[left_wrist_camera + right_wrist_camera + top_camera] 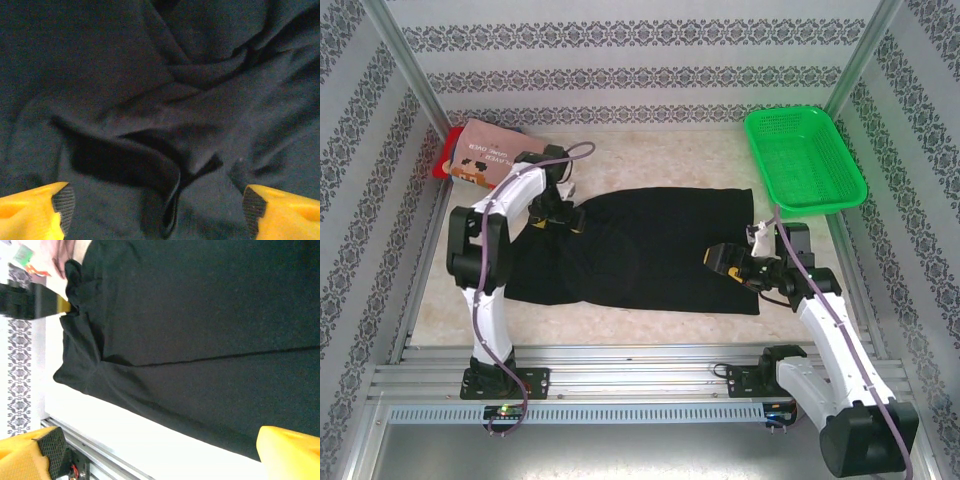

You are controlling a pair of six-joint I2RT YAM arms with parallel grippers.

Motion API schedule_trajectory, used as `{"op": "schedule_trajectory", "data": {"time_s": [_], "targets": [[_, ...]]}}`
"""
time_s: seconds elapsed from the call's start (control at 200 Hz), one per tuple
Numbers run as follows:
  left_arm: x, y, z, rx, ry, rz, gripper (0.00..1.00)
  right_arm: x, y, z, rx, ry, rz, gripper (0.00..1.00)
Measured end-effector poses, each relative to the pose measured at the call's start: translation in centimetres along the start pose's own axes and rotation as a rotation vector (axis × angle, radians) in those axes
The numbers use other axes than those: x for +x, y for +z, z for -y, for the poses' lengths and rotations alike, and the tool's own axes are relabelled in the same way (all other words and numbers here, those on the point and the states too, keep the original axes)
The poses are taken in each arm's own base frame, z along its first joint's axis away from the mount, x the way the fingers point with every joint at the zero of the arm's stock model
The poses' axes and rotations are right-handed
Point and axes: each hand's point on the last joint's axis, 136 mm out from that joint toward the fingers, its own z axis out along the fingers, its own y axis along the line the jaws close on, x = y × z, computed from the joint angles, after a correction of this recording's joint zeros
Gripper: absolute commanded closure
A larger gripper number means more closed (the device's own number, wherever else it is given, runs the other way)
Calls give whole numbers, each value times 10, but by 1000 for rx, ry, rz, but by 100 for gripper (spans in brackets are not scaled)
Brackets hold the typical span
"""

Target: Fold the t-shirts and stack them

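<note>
Black cotton-looking t-shirt lies spread on the counter. It's mostly flat, but its left end is rumpled into ridges w/ a doubled edge standing up. It looks soft, light and limp: prob. sags and drapes once lifted, won't hold a crease by itself, and drags on the counter rather than sliding. Best hold, I'd judge, is a hem, a sleeve edge or a raised ridge, pinched at two points so the fold line stays straight. A pinch in the flat middle would likely just bunch it.

Left tool hangs over the shirt's rumpled left end. Wrist view shows it spread wide, nothing btwn the pads, cloth just beneath. Right tool is raised above the shirt's right end, near side, also spread wide and holding nothing.

Past the shirt's far-left corner is a pink t-shirt w/ dark print, folded, resting on a red t-shirt of which just an edge shows; apparently the stack. Past the far-right corner, apart from the shirt, is a green mesh basket.

Counter looks pale, stone-patterned and smooth, w/ bare margins round the shirt. Patterned wallpaper panels stand beyond the shirt's far, left and right sides. A slotted aluminium rail on the shirt's near side carries the arm bases.
</note>
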Motion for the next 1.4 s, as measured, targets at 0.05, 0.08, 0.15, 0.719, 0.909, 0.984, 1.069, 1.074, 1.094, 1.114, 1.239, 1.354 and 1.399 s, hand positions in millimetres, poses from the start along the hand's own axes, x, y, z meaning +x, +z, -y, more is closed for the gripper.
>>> {"op": "schedule_trajectory", "data": {"time_s": [0.05, 0.08, 0.15, 0.719, 0.909, 0.984, 1.069, 1.074, 1.094, 1.114, 1.239, 1.354, 1.399], "targets": [[4, -19, -2, 2, -46, 56, 6, 4, 5, 0, 10, 2, -22, 2], [9, -32, -4, 4, -76, 94, 5, 7, 9, -1, 14, 0, -37, 2], [23, -57, -9, 16, -153, 172, 6, 15, 20, -3, 29, 1, -81, 2], [134, 27, -67, 124, -852, 196, 61, 27, 102, 87, 459, 225, -212, 32], [149, 46, -93, 85, -990, 213, 63, 6, 108, 98, 559, 253, -156, 37], [166, 55, -104, 54, -1050, 200, 63, 4, 109, 98, 598, 231, -145, 36], [174, 53, -113, 52, -1099, 226, 60, 5, 109, 99, 645, 209, -138, 35], [174, 53, -113, 52, -1101, 226, 60, 5, 109, 99, 647, 208, -138, 35], [176, 53, -115, 50, -1110, 230, 59, 6, 110, 99, 658, 203, -137, 35], [178, 53, -116, 49, -1116, 231, 59, 6, 110, 100, 667, 198, -136, 34], [184, 52, -120, 45, -1139, 246, 59, 17, 107, 99, 716, 170, -151, 33], [194, 51, -122, 33, -1157, 247, 56, 36, 95, 101, 744, 171, -166, 33], [199, 51, -122, 31, -1166, 248, 56, 44, 88, 104, 754, 180, -173, 33]]}}
